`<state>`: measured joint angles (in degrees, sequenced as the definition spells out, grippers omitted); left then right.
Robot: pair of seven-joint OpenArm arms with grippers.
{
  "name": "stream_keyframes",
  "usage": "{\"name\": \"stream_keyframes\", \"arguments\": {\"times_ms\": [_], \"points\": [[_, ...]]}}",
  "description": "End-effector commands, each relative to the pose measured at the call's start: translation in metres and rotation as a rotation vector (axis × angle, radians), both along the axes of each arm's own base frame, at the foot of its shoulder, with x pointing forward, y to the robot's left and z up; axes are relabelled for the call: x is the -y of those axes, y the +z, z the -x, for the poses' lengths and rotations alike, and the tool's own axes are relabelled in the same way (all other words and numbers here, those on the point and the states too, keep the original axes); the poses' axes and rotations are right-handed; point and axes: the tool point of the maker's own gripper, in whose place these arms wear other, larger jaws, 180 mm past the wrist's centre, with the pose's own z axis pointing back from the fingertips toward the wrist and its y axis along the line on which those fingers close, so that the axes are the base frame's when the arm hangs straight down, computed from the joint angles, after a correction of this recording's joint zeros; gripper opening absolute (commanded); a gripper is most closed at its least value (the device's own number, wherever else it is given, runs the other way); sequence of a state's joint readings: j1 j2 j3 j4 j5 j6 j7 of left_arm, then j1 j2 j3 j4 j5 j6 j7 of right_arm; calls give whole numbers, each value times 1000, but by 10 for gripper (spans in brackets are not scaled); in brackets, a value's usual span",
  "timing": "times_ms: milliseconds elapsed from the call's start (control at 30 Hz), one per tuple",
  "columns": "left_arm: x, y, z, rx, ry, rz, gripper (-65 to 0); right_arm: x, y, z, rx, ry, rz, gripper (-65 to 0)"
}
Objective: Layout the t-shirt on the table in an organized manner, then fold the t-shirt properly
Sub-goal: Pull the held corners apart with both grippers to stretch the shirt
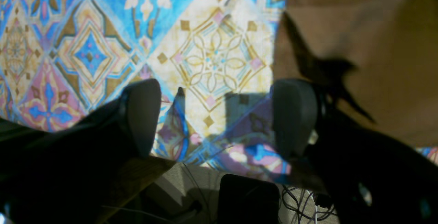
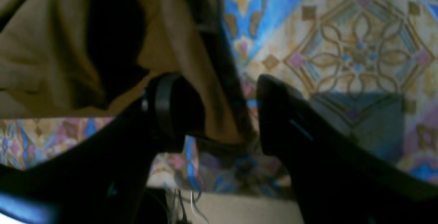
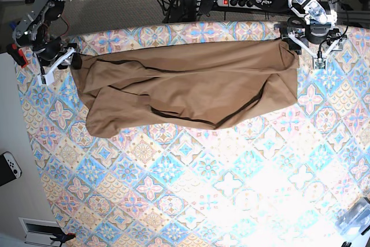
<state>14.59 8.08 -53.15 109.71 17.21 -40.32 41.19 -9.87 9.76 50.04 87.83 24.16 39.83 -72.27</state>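
Note:
The tan-brown t-shirt (image 3: 185, 85) lies stretched sideways across the far part of the patterned table (image 3: 202, 189), with folds and a dark seam across it. My left gripper (image 3: 316, 56) is at its right end by the far edge. In the left wrist view the left gripper (image 1: 219, 114) stands open over bare cloth pattern, with the t-shirt (image 1: 376, 46) just past the right finger. My right gripper (image 3: 58, 66) is at the shirt's left end. In the right wrist view the right gripper (image 2: 222, 114) has its jaws apart, and a fold of the t-shirt (image 2: 44, 63) hangs loose between them.
The table's far edge runs just behind both grippers, with cables and a power strip (image 3: 243, 1) beyond it. A black object lies on the white surface at the left. A clear plastic object (image 3: 355, 215) sits at the near right corner.

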Motion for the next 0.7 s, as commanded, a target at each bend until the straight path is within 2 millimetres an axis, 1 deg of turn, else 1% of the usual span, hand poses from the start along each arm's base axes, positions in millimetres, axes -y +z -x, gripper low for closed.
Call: {"name": "stream_keyframes", "arguments": {"times_ms": [0, 133, 267, 367, 533, 600, 633, 667], "points": [[-3, 9, -6, 32, -3, -19, -154, 11, 16, -8, 34, 18, 51, -341], [-3, 9, -6, 32, -3, -19, -154, 13, 41, -19, 95, 41, 114, -340], [-1, 9, -7, 35, -3, -17, -154, 7, 56, -28, 135, 78, 149, -340], [-1, 9, -7, 35, -3, -17, -154, -3, 59, -34, 146, 117, 152, -340], [-2, 10, -7, 36, -4, -18, -154, -4, 59, -35, 148, 120, 154, -341], [-2, 18, -10, 54, -5, -34, -154, -4, 60, -36, 153, 120, 153, -341], [1, 23, -14, 69, -17, -42, -154, -4, 61, -37, 156, 123, 158, -341], [7, 27, -19, 82, -32, -42, -154, -4, 68, -42, 177, 125, 167, -341]]}}
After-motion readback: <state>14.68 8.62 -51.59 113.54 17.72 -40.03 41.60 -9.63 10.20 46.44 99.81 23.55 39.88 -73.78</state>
